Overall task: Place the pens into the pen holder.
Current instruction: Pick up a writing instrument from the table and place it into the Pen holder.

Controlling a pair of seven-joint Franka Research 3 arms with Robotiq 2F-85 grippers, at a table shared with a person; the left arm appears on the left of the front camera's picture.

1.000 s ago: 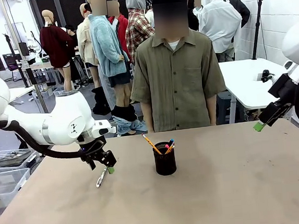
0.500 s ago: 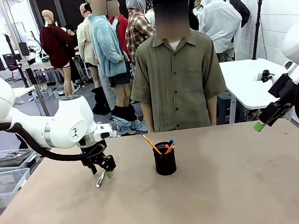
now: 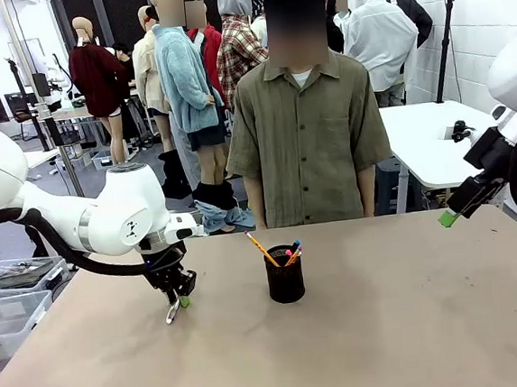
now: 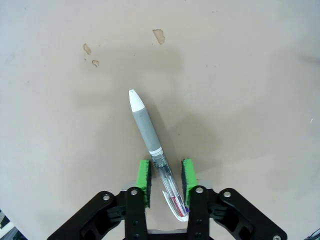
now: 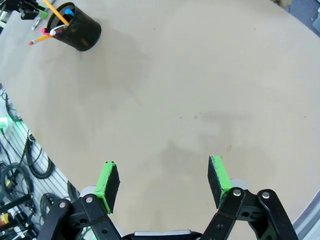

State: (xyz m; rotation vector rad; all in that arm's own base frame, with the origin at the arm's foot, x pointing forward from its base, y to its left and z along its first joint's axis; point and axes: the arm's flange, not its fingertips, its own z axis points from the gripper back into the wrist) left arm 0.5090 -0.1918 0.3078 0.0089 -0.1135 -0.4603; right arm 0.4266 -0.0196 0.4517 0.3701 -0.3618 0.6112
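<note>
Grey-white pen [image 4: 148, 131] lies on the worktop [image 3: 388, 327], left of the holder [image 3: 285, 280]; the left claw [image 4: 165, 166] has narrowed around it, pads [image 4: 144, 176] not quite touching. Pickup looks imminent. Right claw [image 5: 162, 177] hangs wide, empty.

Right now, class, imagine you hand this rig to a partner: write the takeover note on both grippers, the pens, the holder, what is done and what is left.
Left gripper: low over the table, fingers straddling the white-grey pen lying there, narrow gaps either side, no grip yet.
Right gripper: open, empty, above the table's right side.
Pen holder: upright mid-table.
Done: several pens in it.
Left: grip the white-grey pen, carry it over, drop it in.
</note>
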